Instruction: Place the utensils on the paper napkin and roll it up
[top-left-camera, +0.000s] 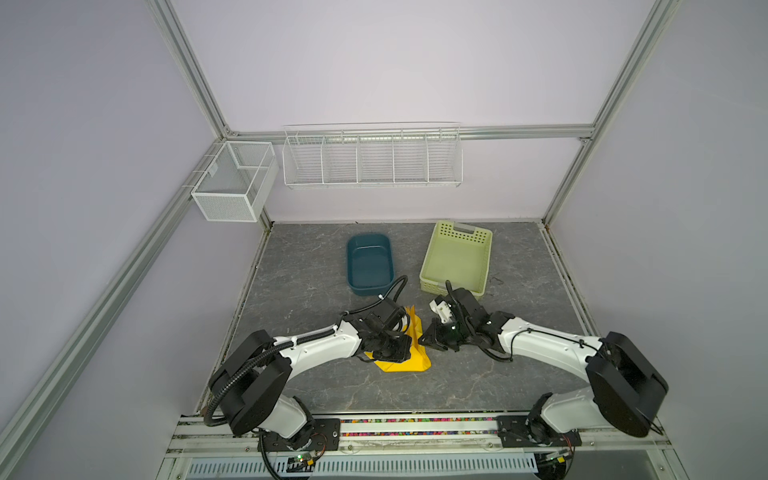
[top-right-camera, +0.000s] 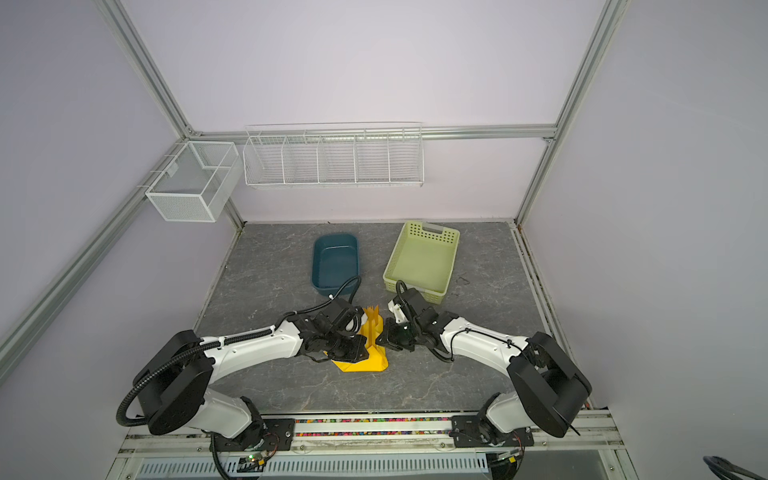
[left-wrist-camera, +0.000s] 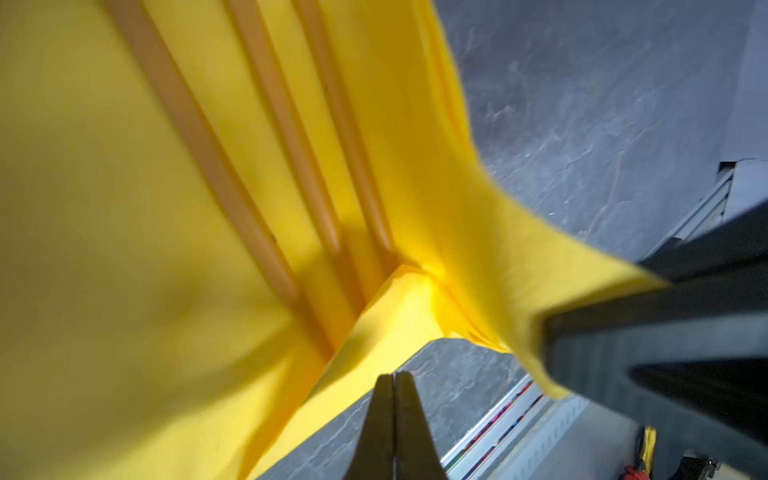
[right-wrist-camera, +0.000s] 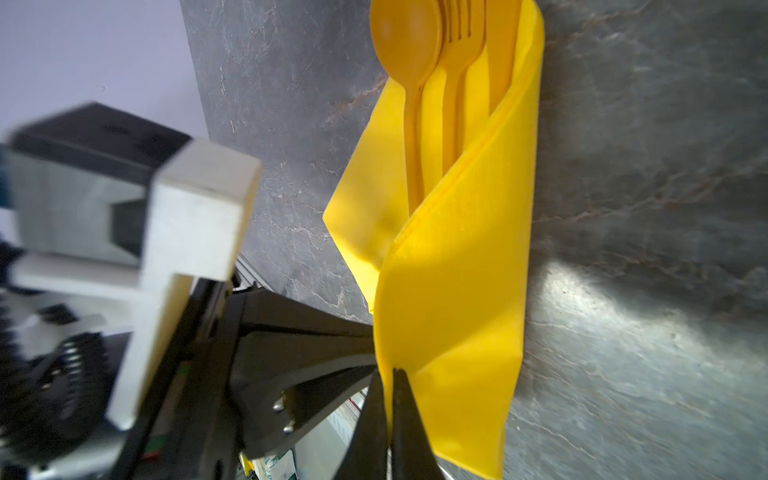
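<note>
paper napkin folded up around the utensils

far left, hung on the frame: white mesh box. beside it on the back wall: white wire rack with dividers. further right, at the back of the grey desk: teal tub, well apart from the napkin.

left of centre: left end effector, jaws pressed flat together, tip right at a folded edge of the yellow paper. cannot tell whether any paper is caught between them.

centre, toward the front of the desk: paper napkin, bright yellow, partly flat on the desk, partly lifted into an upright flap. tucked in the fold, side by side, all orange: spoon, fork, knife. heads poking out past the napkin's far edge, handles covered by the flap. in both top views only the tips showing above the yellow.

just right of the napkin: right end effector, clenched on the raised flap, yellow paper plainly pinched between the fingers.

right, at the back: pale green basket, perforated, near the right wrist.
</note>
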